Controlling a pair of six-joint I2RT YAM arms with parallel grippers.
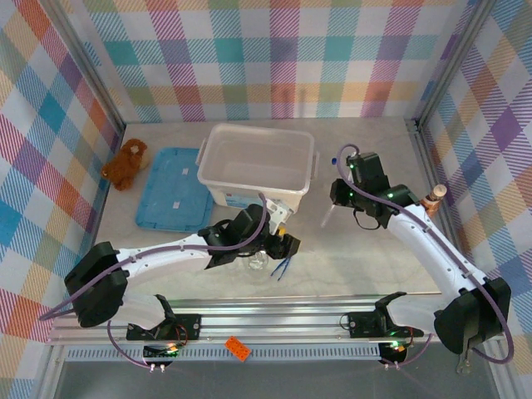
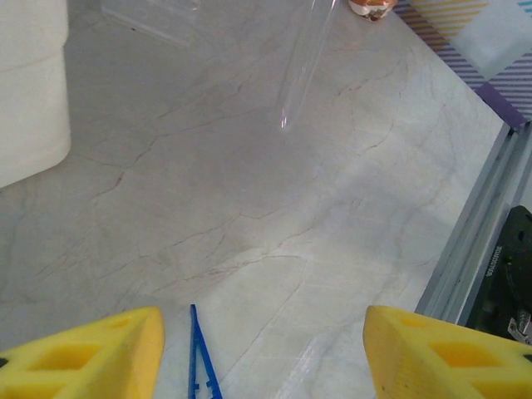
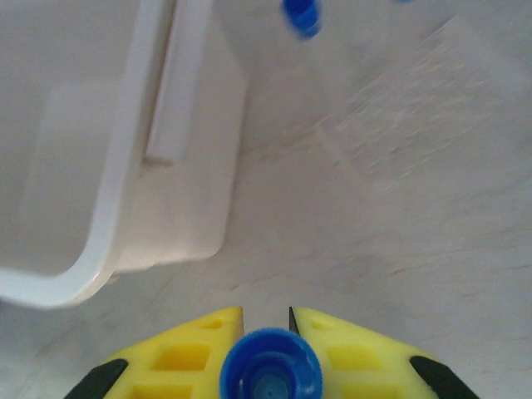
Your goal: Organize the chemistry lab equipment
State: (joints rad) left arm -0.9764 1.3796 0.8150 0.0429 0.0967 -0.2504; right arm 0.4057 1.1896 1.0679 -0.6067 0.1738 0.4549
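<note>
Marble-look tabletop [image 1: 374, 266] carries everything. At its middle stands the open white plastic bin [image 1: 259, 162], with its blue lid [image 1: 174, 189] flat on the table just to the left.

Both arms reach in toward the bin's near side. The left gripper [image 1: 283, 246] hovers by the near right corner, and the left wrist view shows its yellow fingers [image 2: 91, 353] spread wide with nothing between them. The right gripper [image 1: 337, 201] sits off the bin's right end, apart from the wall. In its own camera the pads are pinched narrow on the blue cap [image 3: 270, 366] of a test tube [image 2: 301, 66]. The clear body hangs down from that grip, its rounded end well above the stone.

Smaller things lie under the left arm. A clear round petri dish [image 1: 256, 262] rests there, and the slim blue tweezers [image 2: 199, 357] lie just beside it, below the spread fingers of the left gripper. A second blue cap [image 3: 301, 17] shows blurred near the bin's far right corner; I cannot tell what it belongs to.

The step in hand looks like carrying the tube to the bin. Next, the right arm would need to lift the tube's tip clear of the rim, move left over the opening, and release it. The left gripper seems lined up to drop and close on the tweezers.
</note>
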